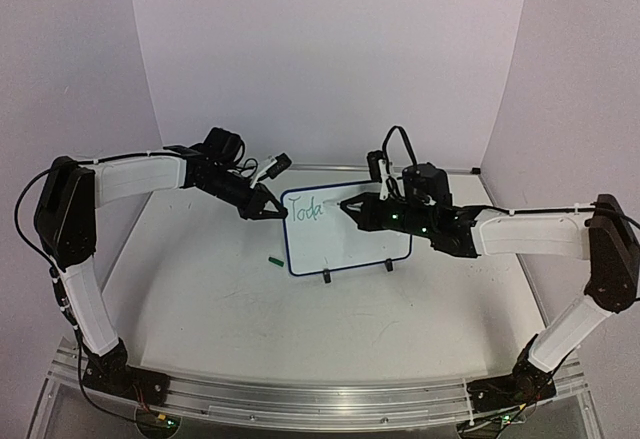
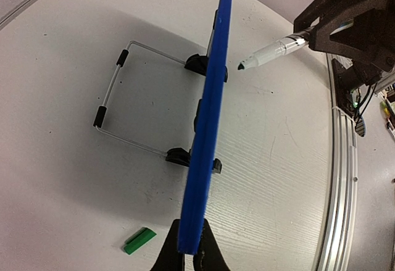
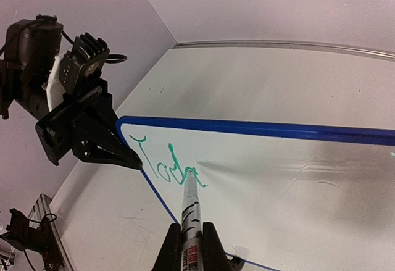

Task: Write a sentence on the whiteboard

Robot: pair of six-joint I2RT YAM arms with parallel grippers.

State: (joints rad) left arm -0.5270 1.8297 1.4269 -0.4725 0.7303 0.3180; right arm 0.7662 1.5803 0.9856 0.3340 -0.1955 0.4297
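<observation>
The whiteboard (image 1: 350,239) stands on its black wire feet mid-table, blue-bordered. Green letters of the sentence (image 1: 306,210), reading "Toda", sit at its top left corner (image 3: 165,167). My left gripper (image 1: 277,211) is shut on the board's left edge; in the left wrist view the blue edge (image 2: 210,110) runs up from between the jaws of this gripper (image 2: 190,221). My right gripper (image 1: 366,210) is shut on a white marker (image 3: 190,206), and the marker's tip rests on the board at the end of the last letter. The marker (image 2: 271,52) also shows from the board's side.
A small green marker cap (image 1: 274,258) lies on the table just left of the board's lower corner (image 2: 138,240). The wire stand (image 2: 114,92) juts out behind the board. An aluminium rail (image 1: 320,394) runs along the near table edge.
</observation>
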